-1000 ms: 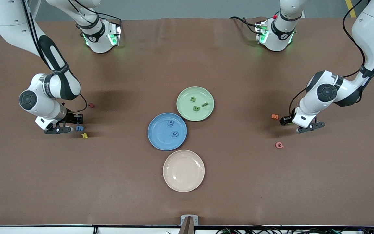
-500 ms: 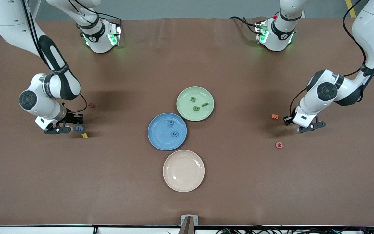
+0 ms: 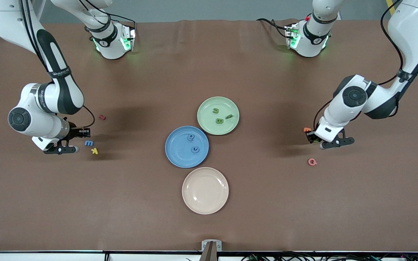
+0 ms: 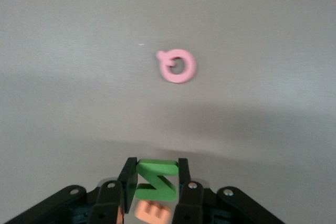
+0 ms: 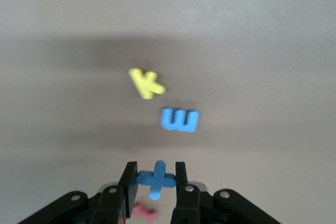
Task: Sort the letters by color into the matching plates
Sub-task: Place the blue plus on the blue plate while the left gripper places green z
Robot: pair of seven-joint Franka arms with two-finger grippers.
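Already three green letters sit in the green plate (image 3: 218, 115) and seemingly two blue in the blue plate (image 3: 187, 146). The left gripper (image 4: 156, 188) clamps a green Z (image 4: 156, 181) above the table, the right gripper (image 5: 154, 185) pinches a blue plus (image 5: 156, 178); a blue letter (image 3: 89, 143) lies by the yellow K (image 3: 94, 151).

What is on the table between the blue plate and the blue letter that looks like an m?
Nothing: between the blue plate and the blue letter only bare brown table shows in the front view.

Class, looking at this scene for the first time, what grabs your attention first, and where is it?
Three plates sit mid-table: green plate holding three green letters, blue plate holding two blue ones, beige plate bare. The left gripper grips a green Z; the right gripper grips a blue plus, each near its own table end.
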